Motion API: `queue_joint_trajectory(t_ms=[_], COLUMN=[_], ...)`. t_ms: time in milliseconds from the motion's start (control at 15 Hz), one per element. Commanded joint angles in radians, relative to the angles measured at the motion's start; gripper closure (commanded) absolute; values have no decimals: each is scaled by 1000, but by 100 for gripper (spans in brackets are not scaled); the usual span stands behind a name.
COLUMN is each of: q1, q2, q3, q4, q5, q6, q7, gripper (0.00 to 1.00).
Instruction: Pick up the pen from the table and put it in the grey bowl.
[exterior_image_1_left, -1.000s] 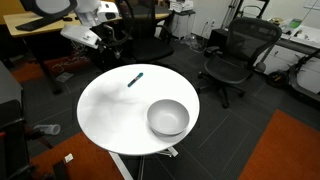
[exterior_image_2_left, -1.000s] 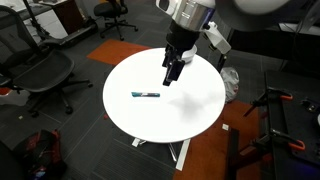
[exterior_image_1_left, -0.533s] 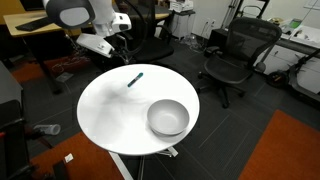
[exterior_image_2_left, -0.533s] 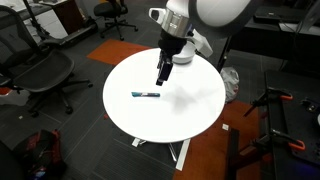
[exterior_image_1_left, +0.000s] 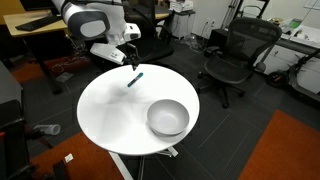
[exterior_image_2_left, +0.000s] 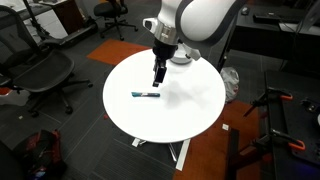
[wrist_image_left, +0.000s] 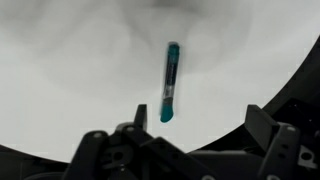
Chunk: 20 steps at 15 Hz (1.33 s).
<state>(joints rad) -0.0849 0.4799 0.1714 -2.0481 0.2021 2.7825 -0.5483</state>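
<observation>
While I hang over the round white table (exterior_image_1_left: 110, 115), that big top fills most of the wrist view, pale and blurred beneath me. My arm (exterior_image_1_left: 98, 20) reaches in from the wooden desk (exterior_image_1_left: 35, 24) side, white and bulky, bent down towards the table's edge in both exterior views. Black office chairs (exterior_image_1_left: 235, 55) stand on the dark floor around the table, with an orange patch of carpet (exterior_image_1_left: 290, 140) off to one corner. Next down in size, the grey bowl (exterior_image_1_left: 168, 118) sits upright on the table, towards the side away from my arm and well apart from the pen. Now my gripper (exterior_image_2_left: 157, 80): it points down at the tabletop near the pen, and in the wrist view the fingers (wrist_image_left: 88, 152) stand wide apart with the jaws gripping nothing. Smallest of all, the pen (wrist_image_left: 170, 82), teal-blue and thin, lies flat on the table just ahead of my fingers, lined up nearer the left one than the right and touching neither; in an exterior view it lies near the table's edge (exterior_image_1_left: 135, 79).
</observation>
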Motion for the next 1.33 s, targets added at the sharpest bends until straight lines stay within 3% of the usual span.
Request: queue_joint_trajectory(t_ms=[0, 1267], q1=[-17, -4], q2=[58, 272], q3=[28, 17], q4=[62, 275], q5=[-49, -154], q6=[-2, -40], q7=[19, 94], gripper=[0, 0])
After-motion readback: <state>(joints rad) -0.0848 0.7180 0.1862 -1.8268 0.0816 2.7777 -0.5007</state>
